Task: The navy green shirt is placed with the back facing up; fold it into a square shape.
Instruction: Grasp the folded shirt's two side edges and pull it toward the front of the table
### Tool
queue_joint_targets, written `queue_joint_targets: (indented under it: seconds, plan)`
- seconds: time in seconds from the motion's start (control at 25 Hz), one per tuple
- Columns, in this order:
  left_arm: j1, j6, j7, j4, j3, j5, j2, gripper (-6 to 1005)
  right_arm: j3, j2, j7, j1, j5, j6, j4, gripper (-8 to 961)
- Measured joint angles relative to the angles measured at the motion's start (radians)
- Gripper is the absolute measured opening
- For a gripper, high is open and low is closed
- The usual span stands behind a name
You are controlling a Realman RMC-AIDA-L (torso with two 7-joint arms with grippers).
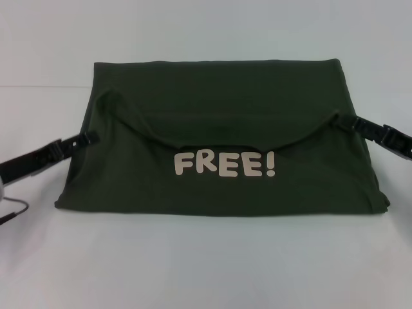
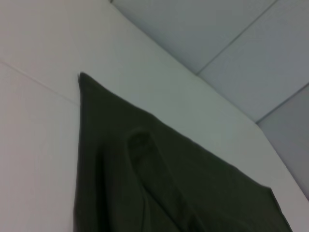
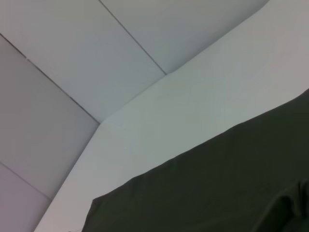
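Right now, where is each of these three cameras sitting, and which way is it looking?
Head view: from the robot's head, looking down at the navy green shirt on the white table; left gripper and right gripper at its sides.
Left wrist view: low beside the shirt; no gripper shows.
Right wrist view: likewise, shirt only.
All share the shirt.

Setting: a bare robot test station of the laboratory kind, not a home or shop. A plain white desk (image 1: 206,264) filled the head view, ending at an equally plain pale wall (image 1: 193,26) behind it. Both wrist views showed the desk's far edge against large pale grey panels (image 3: 72,53) divided by thin straight seams. A thin cable (image 1: 14,211) lay looped on the desk at its left edge. The only item on the desk was a single folded garment, with no furnishings, decoration or household clutter visible.
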Motion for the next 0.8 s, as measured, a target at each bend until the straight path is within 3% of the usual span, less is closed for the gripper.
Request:
queue_joint_targets:
  seconds: [0.24,0.4,0.8]
  plan:
    - [0.008,0.102,-0.042,0.077,-0.003,0.143,0.014,925,-0.023,-0.001,-0.007,-0.021,-0.002,-0.011,0.001,920]
    - [-0.012,0.096,-0.053,0.085,-0.006,0.215,0.024,924,-0.031,-0.001,-0.008,-0.026,-0.003,-0.012,0.001,930]
    - [-0.017,0.002,-0.036,0.067,0.024,0.23,0.02,923,-0.039,0.002,-0.008,-0.029,-0.003,-0.012,0.001,930]
